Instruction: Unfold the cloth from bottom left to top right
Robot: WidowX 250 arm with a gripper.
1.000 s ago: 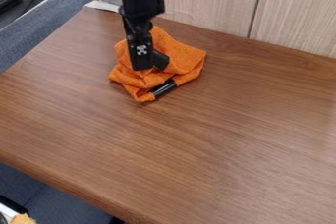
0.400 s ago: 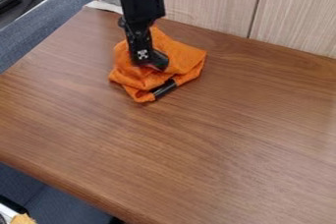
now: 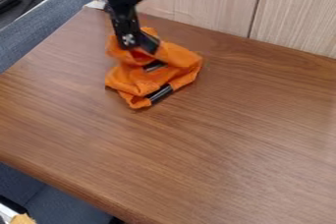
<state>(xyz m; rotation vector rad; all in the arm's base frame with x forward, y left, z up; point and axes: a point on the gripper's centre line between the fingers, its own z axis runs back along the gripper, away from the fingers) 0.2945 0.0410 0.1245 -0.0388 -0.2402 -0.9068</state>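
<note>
Now, in the camera view, your gripper hangs over the upper left of the orange cloth, which lies crumpled on the worktop, near the wall panels. The jaws look closed on a fold of it, the fabric bunching right up to them. From there, most of the cloth lies below and to the right in the view, and that is the relation you need to steer by. So many folds leave you no clear long axis, though two black bands, the lower one at the near edge, both slant from lower left to upper right, roughly your unfolding line. You probably want to carry the fold rightward and away from the near edge; going straight up-left would likely drag the whole bundle.
</note>
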